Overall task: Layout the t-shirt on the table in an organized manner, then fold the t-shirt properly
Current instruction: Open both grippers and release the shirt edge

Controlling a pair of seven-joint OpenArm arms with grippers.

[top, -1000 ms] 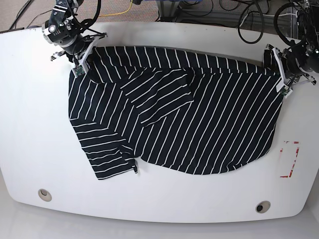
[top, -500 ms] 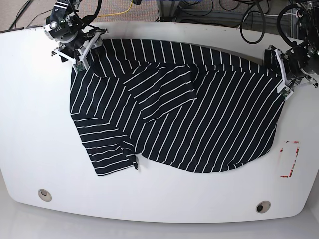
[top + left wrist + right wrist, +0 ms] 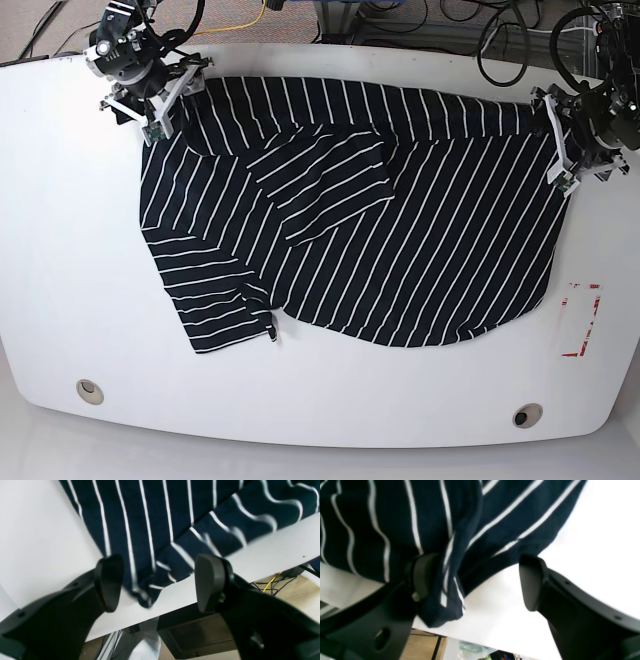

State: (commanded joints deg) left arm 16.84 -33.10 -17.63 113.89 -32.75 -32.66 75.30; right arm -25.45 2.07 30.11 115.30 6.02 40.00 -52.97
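Note:
The black t-shirt (image 3: 400, 230) with thin white stripes lies spread across the white table (image 3: 330, 410), one sleeve folded over its middle. My left gripper (image 3: 560, 160) stands at the shirt's far right corner. In the left wrist view it (image 3: 158, 580) is open, and the cloth corner (image 3: 150, 517) lies between the fingers, close to the table's edge (image 3: 275, 545). My right gripper (image 3: 160, 110) is at the far left corner. The right wrist view shows it (image 3: 476, 580) open, with a fold of cloth (image 3: 420, 510) draped against one finger (image 3: 422, 577).
A red rectangular mark (image 3: 582, 320) is on the table at the right. Two round metal holes (image 3: 90, 390) (image 3: 527, 415) sit near the front edge. Cables (image 3: 270, 15) lie on the floor behind the table's far edge, just beyond both grippers.
My right gripper has moved slightly toward the table's far edge. The shirt's far hem has followed it and now lies straighter along that edge.

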